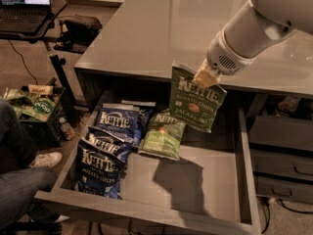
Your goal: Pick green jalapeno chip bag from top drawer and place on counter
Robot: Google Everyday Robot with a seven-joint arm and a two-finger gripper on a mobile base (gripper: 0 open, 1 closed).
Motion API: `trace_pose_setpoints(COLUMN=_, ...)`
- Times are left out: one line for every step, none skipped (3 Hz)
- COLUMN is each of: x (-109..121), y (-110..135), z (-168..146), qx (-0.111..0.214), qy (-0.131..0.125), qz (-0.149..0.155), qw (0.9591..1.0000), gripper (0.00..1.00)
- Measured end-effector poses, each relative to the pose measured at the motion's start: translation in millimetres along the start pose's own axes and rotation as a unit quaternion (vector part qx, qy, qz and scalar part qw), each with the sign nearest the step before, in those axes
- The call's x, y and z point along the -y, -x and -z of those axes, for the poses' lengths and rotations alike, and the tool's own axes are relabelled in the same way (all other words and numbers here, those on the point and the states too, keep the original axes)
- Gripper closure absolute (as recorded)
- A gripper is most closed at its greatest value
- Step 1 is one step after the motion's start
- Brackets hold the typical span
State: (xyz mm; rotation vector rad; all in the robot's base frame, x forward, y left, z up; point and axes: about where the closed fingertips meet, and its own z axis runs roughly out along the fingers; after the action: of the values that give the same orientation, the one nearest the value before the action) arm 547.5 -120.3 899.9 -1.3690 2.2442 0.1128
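Observation:
My gripper [205, 76] is shut on the top edge of a green jalapeno chip bag [195, 100]. The bag hangs in the air above the open top drawer [195, 190], level with the front edge of the counter [181, 28]. A second green jalapeno bag [161, 136] sits in the drawer, under and to the left of the lifted one. The arm comes in from the upper right.
Dark blue Kettle bags [105, 153] lie in the drawer's left half. Narrower dark drawers [281, 155] are stacked at the right. A laptop on a black stand [27, 9] is at top left. A person's leg and shoe [29, 173] are at the left, by a crate of snacks [29, 106].

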Motion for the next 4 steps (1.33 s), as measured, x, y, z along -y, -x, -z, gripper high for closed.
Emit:
trace_pose_setpoints(x=-0.1, y=0.1, z=0.2, qx=0.0, qy=0.0, qz=0.0, qw=1.0, gripper=1.0)
trace_pose_setpoints(x=19.1, y=10.2, z=24.9, qx=0.003, qy=-0.021, qz=0.009, qw=0.9997, gripper=1.0)
trace_pose_setpoints(x=60.7, y=24.2, z=53.4, qx=-0.002, qy=-0.056, qz=0.017, qw=0.9983, gripper=1.0)
trace_pose_setpoints(x=99.7, y=39.2, z=81.2, qx=-0.008, qy=-0.093, qz=0.029, qw=0.9952, gripper=1.0)
